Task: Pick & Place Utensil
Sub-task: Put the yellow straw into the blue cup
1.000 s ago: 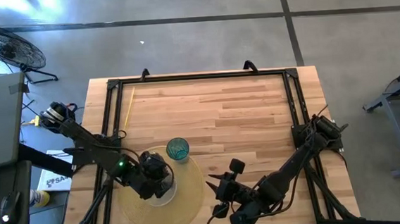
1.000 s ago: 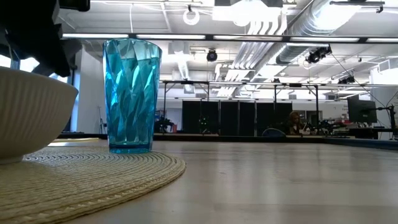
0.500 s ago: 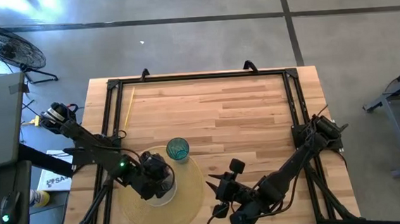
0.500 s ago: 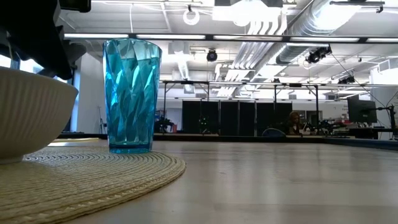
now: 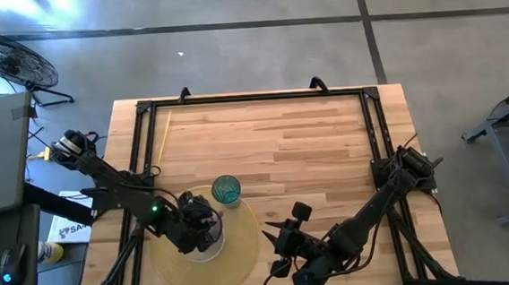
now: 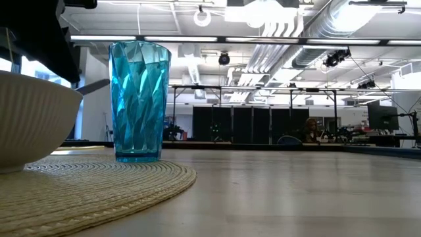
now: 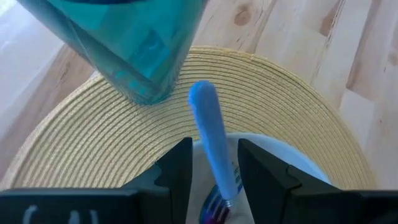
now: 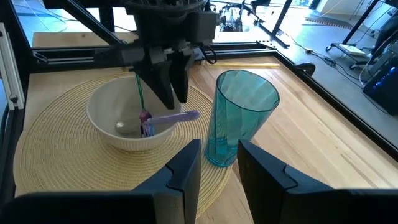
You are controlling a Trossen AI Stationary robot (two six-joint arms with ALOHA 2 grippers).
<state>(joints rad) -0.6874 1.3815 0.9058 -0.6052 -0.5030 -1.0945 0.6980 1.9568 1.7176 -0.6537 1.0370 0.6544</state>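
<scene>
I see the fork [image 8: 163, 119] lying in the bowl [image 8: 134, 118], left gripper [image 8: 166, 93] apparently released above it; only retreat remains, right gripper [image 8: 214, 171] parted, idle.

The utensil [image 8: 163, 119] has a light blue handle and an iridescent purple head; it lies tilted in the white bowl [image 8: 106, 118], handle resting over the rim

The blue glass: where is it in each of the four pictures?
High view: blue glass at the mat's far edge.
Low view: the glass stands left of centre, on the mat.
Left wrist view: its base fills the top.
Right wrist view: centre.
Shared landmark: the white bowl beside it.
</scene>
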